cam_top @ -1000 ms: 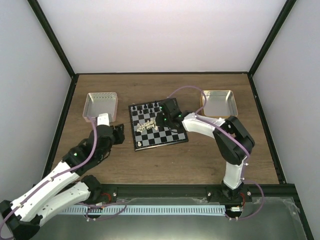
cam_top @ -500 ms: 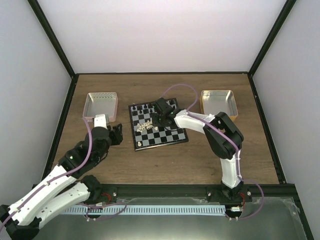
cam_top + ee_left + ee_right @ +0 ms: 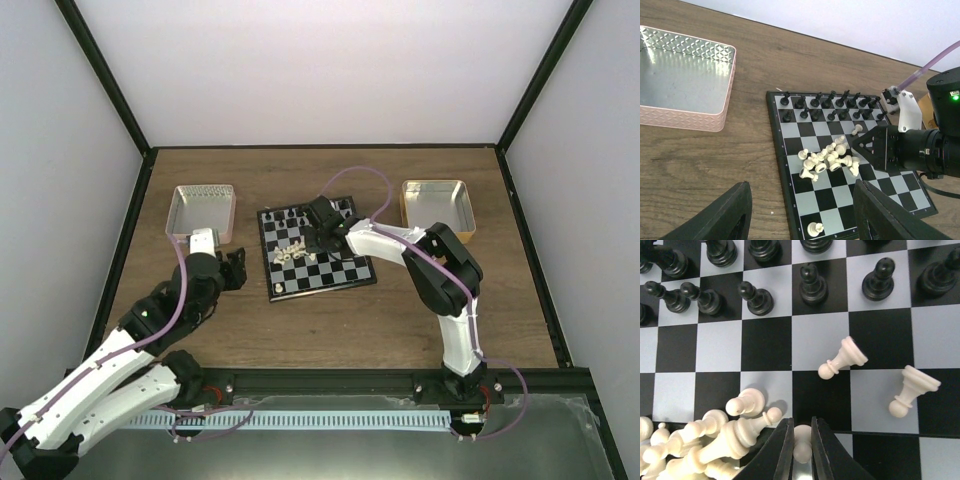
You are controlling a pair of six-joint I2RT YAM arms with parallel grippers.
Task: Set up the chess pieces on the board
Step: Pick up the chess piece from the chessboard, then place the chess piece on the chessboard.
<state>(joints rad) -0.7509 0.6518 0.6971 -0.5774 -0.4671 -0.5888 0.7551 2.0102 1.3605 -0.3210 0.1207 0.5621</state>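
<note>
From above, the right claw (image 3: 315, 238) hovers over the small black-and-white chequered board (image 3: 345, 270); left wrist: the left claw (image 3: 802, 212) gapes empty, tiny cream-white chess pieces (image 3: 827, 161) heaped ahead, unplaced; right wrist: its narrow jaws pinch one cream piece (image 3: 801, 447), so about half the setup seems left

White-black arms (image 3: 100, 365), purple cables (image 3: 935, 62)

A square silver embossed metal tray (image 3: 204, 205) sits well left of the right gripper (image 3: 801, 432), a gold-rimmed metal tray (image 3: 435, 205) well right, tiny black chess figures (image 3: 755, 297) just ahead.
</note>
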